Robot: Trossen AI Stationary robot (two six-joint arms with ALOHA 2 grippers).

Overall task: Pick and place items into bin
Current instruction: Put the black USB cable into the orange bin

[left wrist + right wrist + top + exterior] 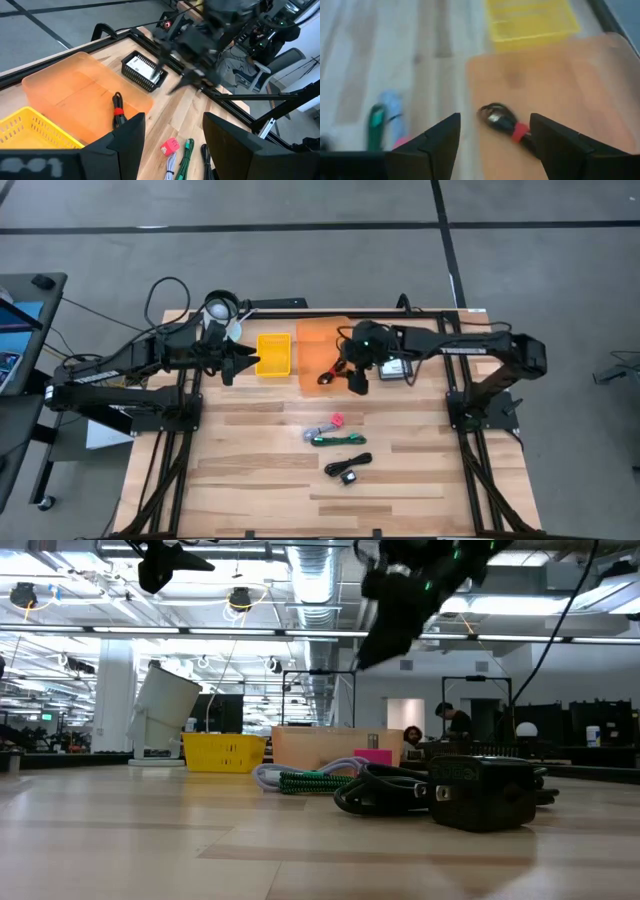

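We see the right gripper [492, 145] spread and empty above the translucent orange bin [318, 352], a black cable with a red band [506, 125] lying in that bin just beyond its fingers. A yellow mesh basket [274, 354] sits beside the bin, and a small black basket [145, 72] holds a white printed card [144, 68]. The left gripper [172, 142] hovers spread near the yellow basket. On the wood lie a pink piece [337, 420], a green cable [338, 439] and a black cable [347, 465].
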